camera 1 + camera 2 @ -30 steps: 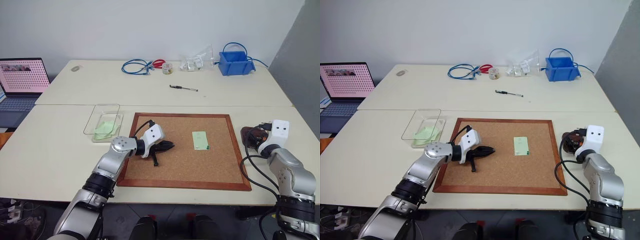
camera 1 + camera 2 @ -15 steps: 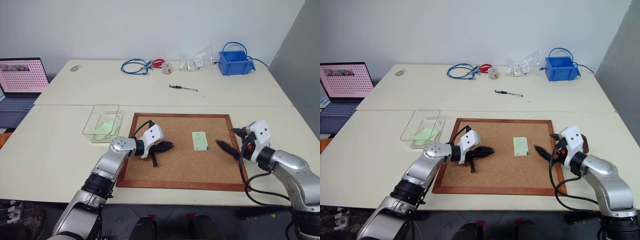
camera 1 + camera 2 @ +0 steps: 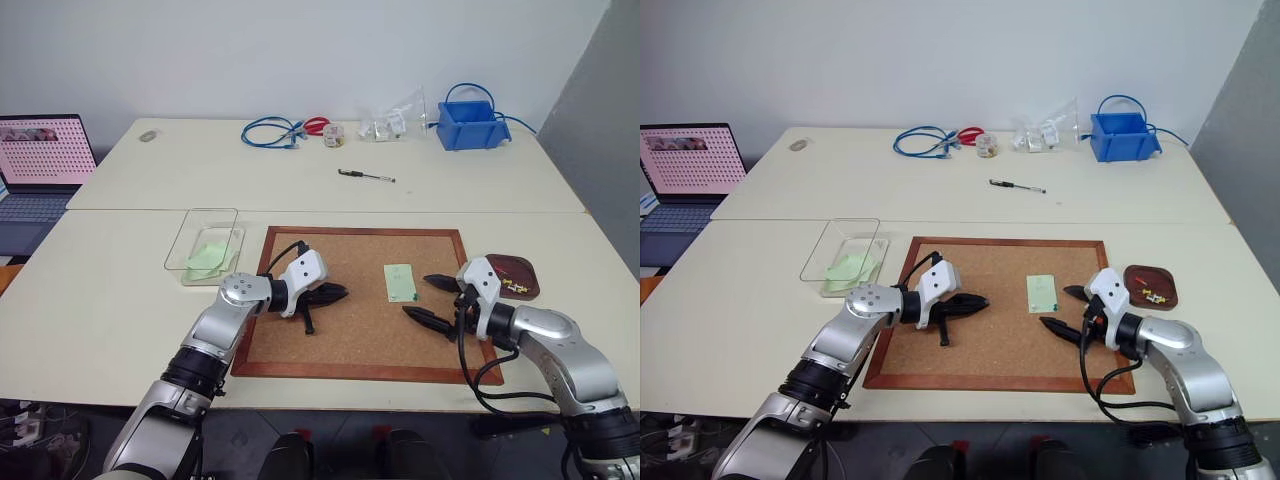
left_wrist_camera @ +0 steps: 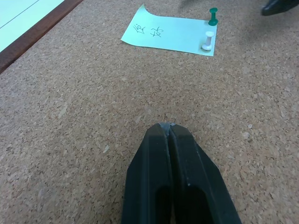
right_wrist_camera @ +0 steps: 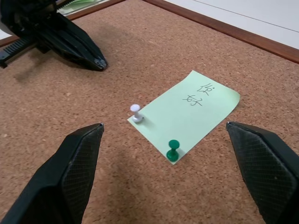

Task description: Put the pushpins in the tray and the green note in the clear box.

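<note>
My right fingers (image 5: 170,182) spread wide, empty, flanking green note (image 5: 189,113) pinned by green pushpin (image 5: 173,150), white pushpin (image 5: 136,112). My left fingers (image 4: 168,133) pressed together, empty, over bare cork board (image 3: 340,340) mid-tabletop.

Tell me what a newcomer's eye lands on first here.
The cork board in mid-table draws the eye, with the green note on it held by a white pin and a green pin. The right gripper hangs wide open beside the note, the left gripper hovers shut over the cork, and the tray off the board's right edge holds pins.
</note>
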Robot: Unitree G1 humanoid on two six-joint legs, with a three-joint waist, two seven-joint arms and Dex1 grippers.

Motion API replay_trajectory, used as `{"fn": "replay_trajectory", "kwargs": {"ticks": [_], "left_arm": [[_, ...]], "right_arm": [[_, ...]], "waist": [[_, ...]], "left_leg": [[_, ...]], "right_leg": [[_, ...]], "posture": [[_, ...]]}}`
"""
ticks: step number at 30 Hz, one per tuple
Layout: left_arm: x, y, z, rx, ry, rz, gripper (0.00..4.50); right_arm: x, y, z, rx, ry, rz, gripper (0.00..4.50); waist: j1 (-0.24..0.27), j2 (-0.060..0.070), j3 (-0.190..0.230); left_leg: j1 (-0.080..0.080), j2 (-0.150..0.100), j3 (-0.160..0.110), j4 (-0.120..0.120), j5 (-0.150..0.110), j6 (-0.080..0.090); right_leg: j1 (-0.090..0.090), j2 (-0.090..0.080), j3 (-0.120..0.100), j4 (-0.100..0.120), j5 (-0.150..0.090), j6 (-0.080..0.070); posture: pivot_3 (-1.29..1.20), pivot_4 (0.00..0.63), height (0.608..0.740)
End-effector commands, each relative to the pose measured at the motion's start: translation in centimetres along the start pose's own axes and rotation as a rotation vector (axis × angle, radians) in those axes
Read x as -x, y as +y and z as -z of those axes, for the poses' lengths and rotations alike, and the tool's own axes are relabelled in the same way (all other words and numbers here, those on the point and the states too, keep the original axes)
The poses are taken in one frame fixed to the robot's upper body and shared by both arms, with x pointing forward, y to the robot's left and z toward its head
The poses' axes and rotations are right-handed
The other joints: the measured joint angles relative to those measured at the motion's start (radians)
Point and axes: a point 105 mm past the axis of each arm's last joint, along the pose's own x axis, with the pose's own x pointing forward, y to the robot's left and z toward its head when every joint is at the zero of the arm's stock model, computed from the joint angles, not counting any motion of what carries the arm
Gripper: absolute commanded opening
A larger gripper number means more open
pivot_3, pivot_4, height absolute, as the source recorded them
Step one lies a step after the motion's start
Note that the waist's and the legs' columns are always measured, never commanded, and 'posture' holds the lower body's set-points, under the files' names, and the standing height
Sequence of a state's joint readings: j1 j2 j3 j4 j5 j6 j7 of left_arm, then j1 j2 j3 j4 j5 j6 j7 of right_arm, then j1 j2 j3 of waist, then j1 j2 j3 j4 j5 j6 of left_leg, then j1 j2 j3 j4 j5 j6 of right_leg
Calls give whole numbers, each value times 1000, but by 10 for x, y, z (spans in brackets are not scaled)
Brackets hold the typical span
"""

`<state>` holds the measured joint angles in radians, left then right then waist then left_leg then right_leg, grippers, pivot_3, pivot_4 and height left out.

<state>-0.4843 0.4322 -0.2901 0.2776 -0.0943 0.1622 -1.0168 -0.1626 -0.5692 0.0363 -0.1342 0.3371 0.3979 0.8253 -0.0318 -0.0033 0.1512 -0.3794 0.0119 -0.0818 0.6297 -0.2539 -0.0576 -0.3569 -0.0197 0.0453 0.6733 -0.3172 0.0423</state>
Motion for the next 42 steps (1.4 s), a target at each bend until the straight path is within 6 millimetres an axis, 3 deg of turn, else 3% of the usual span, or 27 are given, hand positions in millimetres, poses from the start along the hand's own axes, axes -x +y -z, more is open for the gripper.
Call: {"fn": "replay_trajectory", "kwargs": {"ticks": [1, 6, 18, 23, 31, 37, 42], "left_arm": [[-6, -34, 48, 96, 169, 134, 0], [-6, -32, 47, 102, 165, 129, 0], [-9, -34, 44, 100, 161, 141, 0], [-9, -37, 48, 93, 176, 153, 0], [-8, -38, 50, 98, 183, 163, 0], [-8, -37, 51, 96, 191, 164, 0], [-8, -29, 56, 91, 211, 121, 0]], "right_arm": [[-4, 2, -5, 25, -31, -17, 3556], [-5, 3, 0, 21, -21, -27, 2706], [-2, -2, 2, 27, -12, -15, 32], [4, -5, -7, 24, -35, -3, 32], [22, -11, -52, 1, -153, 44, 32], [36, -15, -66, 3, -169, 99, 32], [64, -62, -51, 14, -99, 449, 32]], "waist": [[0, 0, 0], [0, 0, 0], [0, 0, 0], [0, 0, 0], [1, 0, 0], [1, 0, 0], [1, -1, 0]], "left_leg": [[0, 0, 0, 0, 0, 0], [0, 0, 0, 0, 0, 0], [0, 0, 0, 0, 0, 0], [0, 0, 0, 0, 0, 0], [0, 0, 0, 0, 0, 0], [0, 0, 0, 0, 0, 0], [0, 0, 0, 0, 0, 0]], "right_leg": [[0, 0, 0, 0, 0, 0], [0, 0, 0, 0, 0, 0], [0, 0, 0, 0, 0, 0], [0, 0, 0, 0, 0, 0], [0, 0, 0, 0, 0, 0], [0, 0, 0, 0, 0, 0], [1, -1, 0, 0, 0, 0]], "posture": [[0, 150, 740], [0, 150, 740], [0, 150, 740], [0, 150, 740], [0, 150, 740], [0, 150, 740], [0, 150, 740]]}}
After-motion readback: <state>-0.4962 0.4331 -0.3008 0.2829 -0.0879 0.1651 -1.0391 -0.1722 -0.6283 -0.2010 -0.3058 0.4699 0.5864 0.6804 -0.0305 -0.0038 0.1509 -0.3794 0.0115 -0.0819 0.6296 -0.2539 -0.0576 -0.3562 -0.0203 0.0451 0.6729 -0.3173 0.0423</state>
